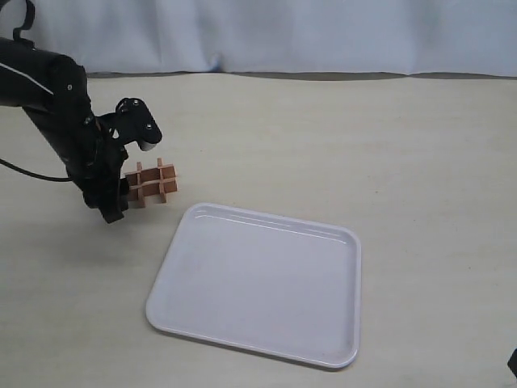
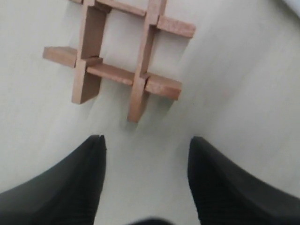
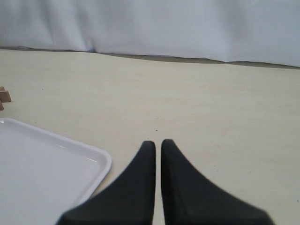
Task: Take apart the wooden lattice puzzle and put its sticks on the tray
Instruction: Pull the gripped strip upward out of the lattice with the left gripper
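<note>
The wooden lattice puzzle [image 1: 153,183] lies whole on the table, a reddish-brown hash of interlocked sticks, just off the white tray's [image 1: 198,323] far left corner. In the left wrist view the puzzle [image 2: 123,56] lies just ahead of my left gripper [image 2: 146,143], which is open with bare table between its fingers. In the exterior view the left gripper [image 1: 121,198] sits at the puzzle's left side. My right gripper [image 3: 156,144] is shut on nothing, high over the table beside the tray's rim [image 3: 104,161]. A stick end of the puzzle [image 3: 4,96] shows at that view's edge.
A white cloth backdrop [image 1: 283,36] closes off the far edge of the beige table [image 1: 363,145]. The left arm's black body [image 1: 56,113] stands left of the puzzle. A dark bit of the right arm [image 1: 512,364] shows at the lower right corner.
</note>
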Controlling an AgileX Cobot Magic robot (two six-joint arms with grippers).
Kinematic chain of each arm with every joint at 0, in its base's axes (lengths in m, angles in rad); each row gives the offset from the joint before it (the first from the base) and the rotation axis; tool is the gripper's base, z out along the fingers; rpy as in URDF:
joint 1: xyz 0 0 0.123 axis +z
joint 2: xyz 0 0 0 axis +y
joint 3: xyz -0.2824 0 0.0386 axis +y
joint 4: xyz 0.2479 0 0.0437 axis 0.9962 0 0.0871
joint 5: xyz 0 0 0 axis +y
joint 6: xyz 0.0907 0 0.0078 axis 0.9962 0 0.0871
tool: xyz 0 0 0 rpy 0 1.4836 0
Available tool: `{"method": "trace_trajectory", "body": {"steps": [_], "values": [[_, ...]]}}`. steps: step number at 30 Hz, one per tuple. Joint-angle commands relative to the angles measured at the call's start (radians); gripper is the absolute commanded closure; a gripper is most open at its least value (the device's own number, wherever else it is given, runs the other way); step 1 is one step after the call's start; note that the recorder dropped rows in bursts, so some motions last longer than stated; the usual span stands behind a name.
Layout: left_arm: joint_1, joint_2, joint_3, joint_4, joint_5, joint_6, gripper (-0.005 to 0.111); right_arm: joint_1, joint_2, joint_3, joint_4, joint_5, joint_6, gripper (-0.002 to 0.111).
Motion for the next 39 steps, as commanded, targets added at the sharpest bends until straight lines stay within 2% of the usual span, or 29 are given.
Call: {"method": "trace_trajectory", "body": {"steps": [1, 16, 22, 24, 39], "values": [[0.001, 0.003, -0.008, -0.014, -0.044, 0.082, 0.056, 0.004, -0.004, 0.002, 0.003, -0.002, 0.004, 0.104], [0.001, 0.077, -0.008, -0.021, -0.141, 0.082, 0.056, 0.004, -0.004, 0.002, 0.003, -0.002, 0.004, 0.104], [0.001, 0.077, -0.008, -0.021, -0.135, 0.082, 0.098, 0.004, -0.004, 0.002, 0.003, -0.002, 0.004, 0.104], [0.001, 0.077, -0.008, -0.035, -0.110, 0.082, 0.106, 0.004, -0.004, 0.002, 0.003, -0.002, 0.004, 0.104], [0.001, 0.029, -0.046, -0.111, -0.003, 0.082, 0.107, 0.004, -0.004, 0.002, 0.003, -0.002, 0.004, 0.104]]}}
